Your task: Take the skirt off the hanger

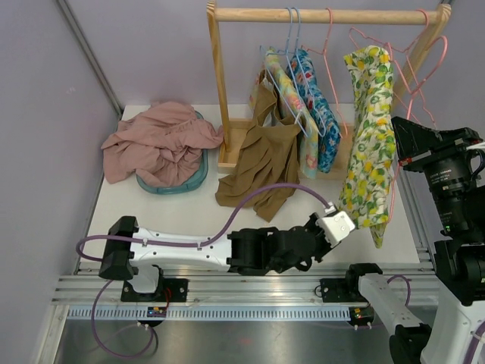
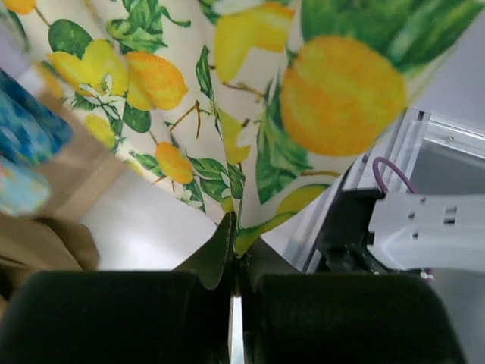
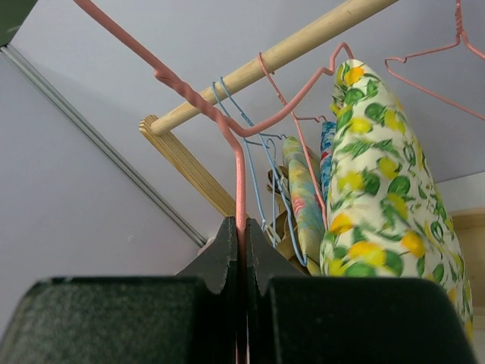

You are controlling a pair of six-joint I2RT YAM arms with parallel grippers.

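The lemon-print skirt hangs on a pink wire hanger at the right end of the wooden rod. My left arm reaches across the table, and the left gripper is shut on the skirt's bottom hem, which is pinched between the black fingers. At the right edge, my right gripper is shut on an upright stretch of the pink hanger's wire. That wire bends away towards the top of the skirt.
Beside the skirt, several garments hang on blue hangers: a brown one trailing onto the table and floral ones. The rack's wooden post stands mid-table. A pink cloth heap fills a teal basin at back left.
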